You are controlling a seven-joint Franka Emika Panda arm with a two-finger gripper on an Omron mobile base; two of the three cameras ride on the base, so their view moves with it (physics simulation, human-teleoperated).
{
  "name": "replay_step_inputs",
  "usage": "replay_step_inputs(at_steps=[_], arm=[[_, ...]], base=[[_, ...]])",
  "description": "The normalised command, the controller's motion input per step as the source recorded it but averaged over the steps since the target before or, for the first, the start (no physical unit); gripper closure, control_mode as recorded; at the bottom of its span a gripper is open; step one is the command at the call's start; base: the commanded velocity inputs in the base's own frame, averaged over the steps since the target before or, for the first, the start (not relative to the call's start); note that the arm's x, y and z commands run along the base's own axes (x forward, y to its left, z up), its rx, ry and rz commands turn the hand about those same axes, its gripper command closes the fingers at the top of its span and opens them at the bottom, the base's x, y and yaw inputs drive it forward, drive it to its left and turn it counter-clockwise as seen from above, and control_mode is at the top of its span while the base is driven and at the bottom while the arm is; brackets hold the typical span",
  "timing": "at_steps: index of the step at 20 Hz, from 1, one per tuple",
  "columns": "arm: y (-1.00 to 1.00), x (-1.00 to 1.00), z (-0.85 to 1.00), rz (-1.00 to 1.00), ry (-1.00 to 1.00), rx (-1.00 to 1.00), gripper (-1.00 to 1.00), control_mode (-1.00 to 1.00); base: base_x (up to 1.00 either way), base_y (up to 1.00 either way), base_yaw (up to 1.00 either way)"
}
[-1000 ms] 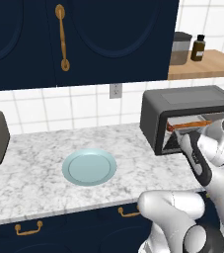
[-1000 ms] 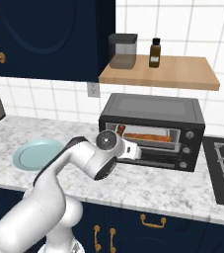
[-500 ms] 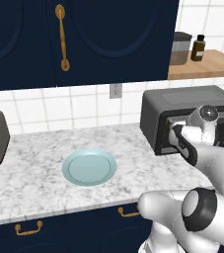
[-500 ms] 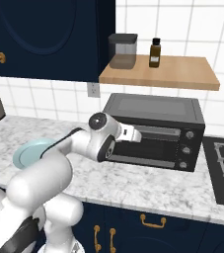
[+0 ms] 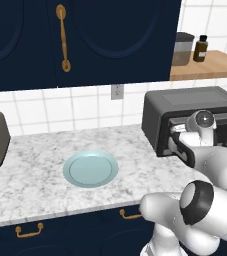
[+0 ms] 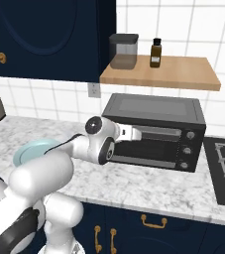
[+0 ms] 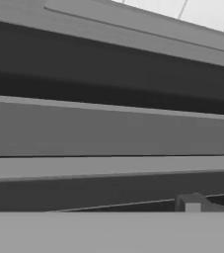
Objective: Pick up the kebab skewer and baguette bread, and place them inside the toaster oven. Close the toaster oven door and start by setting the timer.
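The toaster oven door [image 6: 156,147], half open a second ago with orange food showing inside, now stands shut: dark glass in a grey frame. The boxy matte toaster oven [image 5: 185,112] sits at the marble counter's [image 5: 30,182] right end. The gripper [image 6: 134,133], jaws wide, is pressed against the bar handle [image 7: 108,131]. A round pale-blue plate [image 5: 90,169] lies mid-counter.

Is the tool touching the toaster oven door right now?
Cannot tell. In the right base view the tool sits at the toaster oven door by its top handle, but no gap or contact shows plainly.
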Motion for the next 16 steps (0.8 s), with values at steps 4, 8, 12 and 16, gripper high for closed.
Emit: replay_step_inputs(at_steps=[4, 8, 12, 16], arm=[[0.0, 0.42, 0.0, -0.09, -0.01, -0.04, -1.0, -1.0], [0.0, 0.02, 0.0, -0.07, 0.0, -0.01, -1.0, -1.0], [0.0, -0.06, 0.0, -0.07, 0.0, -0.01, -1.0, -1.0], [0.0, -0.04, 0.0, -0.08, 0.0, -0.01, -1.0, -1.0]], base=[[0.0, 0.0, 0.0], [0.0, 0.0, 0.0], [0.0, 0.0, 0.0], [0.0, 0.0, 0.0]])
